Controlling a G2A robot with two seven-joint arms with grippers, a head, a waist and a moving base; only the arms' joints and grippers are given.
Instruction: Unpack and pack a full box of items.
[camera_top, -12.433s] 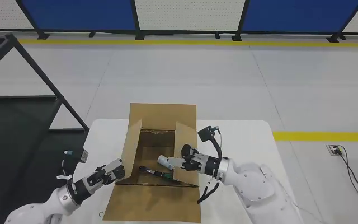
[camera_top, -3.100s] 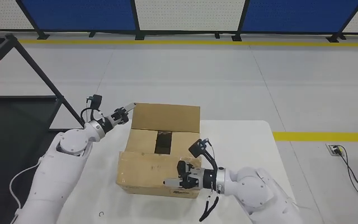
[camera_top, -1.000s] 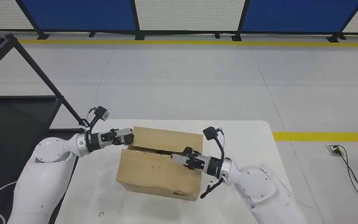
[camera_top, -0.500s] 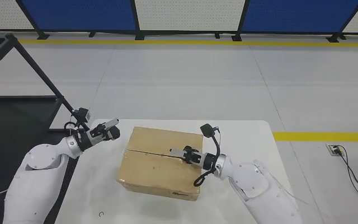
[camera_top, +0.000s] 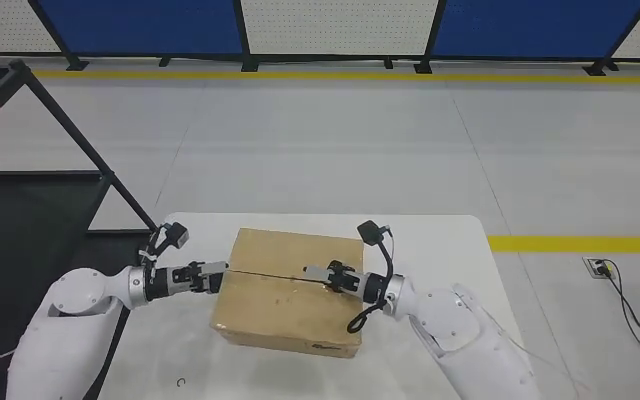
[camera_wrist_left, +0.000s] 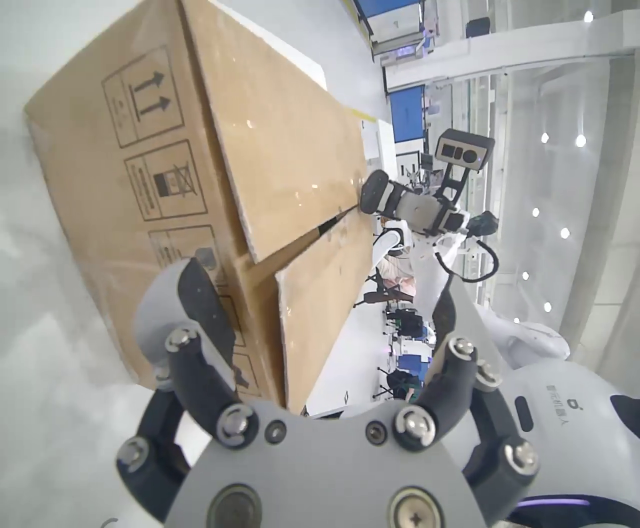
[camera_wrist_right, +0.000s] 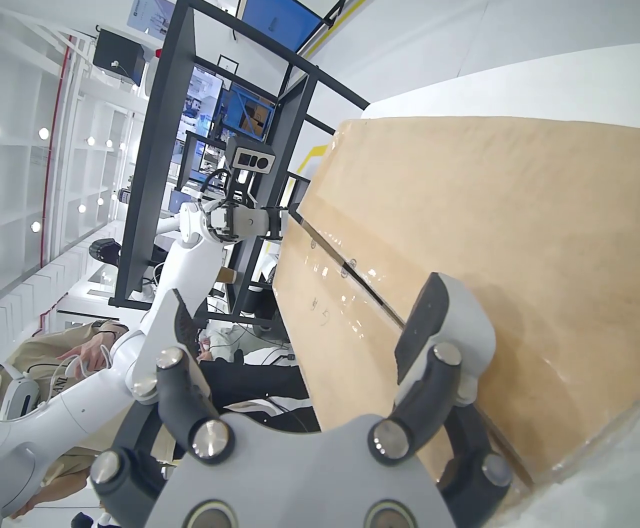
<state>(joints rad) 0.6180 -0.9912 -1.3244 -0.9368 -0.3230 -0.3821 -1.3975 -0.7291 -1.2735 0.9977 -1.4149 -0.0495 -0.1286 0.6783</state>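
Note:
A brown cardboard box (camera_top: 285, 290) stands on the white table (camera_top: 440, 250) with both top flaps folded down, meeting at a thin seam (camera_top: 265, 270). My left gripper (camera_top: 212, 278) is open at the box's left end, level with the seam. In the left wrist view it (camera_wrist_left: 325, 310) straddles the box's (camera_wrist_left: 280, 150) upper edge, one finger beside the printed side wall. My right gripper (camera_top: 318, 272) lies open over the right part of the box top, along the seam. In the right wrist view one of its fingers (camera_wrist_right: 435, 310) sits close above the cardboard (camera_wrist_right: 475, 225).
A black metal frame (camera_top: 70, 130) stands off the table's left side. A small ring-shaped mark (camera_top: 181, 382) lies on the table near its front left. Bare table surface runs to the right of the box and behind it.
The back flap, already down a second ago, is still down. My left gripper has come from beyond the box's far left corner to its left end. The right gripper has barely moved.

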